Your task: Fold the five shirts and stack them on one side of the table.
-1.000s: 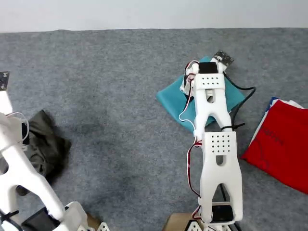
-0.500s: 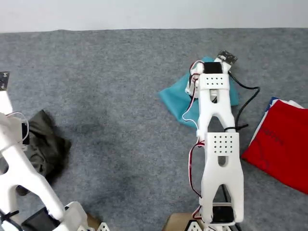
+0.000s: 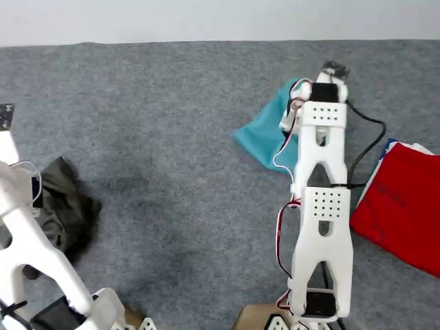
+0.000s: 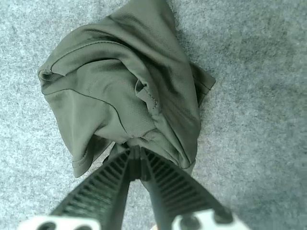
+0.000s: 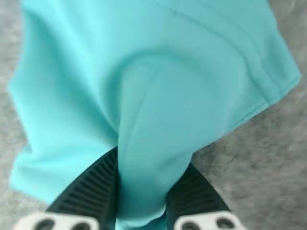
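Observation:
A teal shirt (image 3: 265, 134) lies bunched at the table's back right, partly under the right arm (image 3: 320, 206). In the right wrist view my right gripper (image 5: 141, 184) is shut on a fold of the teal shirt (image 5: 144, 96), which hangs from its fingers. A crumpled olive shirt (image 3: 65, 206) sits at the left edge beside the left arm (image 3: 27, 247). In the left wrist view my left gripper (image 4: 136, 163) is shut and empty above the olive shirt (image 4: 129, 91). A red shirt (image 3: 402, 206) lies folded at the right edge on top of other folded cloth.
Grey carpet (image 3: 172, 137) covers the table, with wide free room in the middle and at the back left. A white and blue edge (image 3: 385, 151) shows under the red shirt. The pale back wall (image 3: 206, 20) borders the far edge.
My right arm has swung to the right, dragging the teal shirt with it toward the red stack and bunching it narrower. The left arm and olive shirt have kept still.

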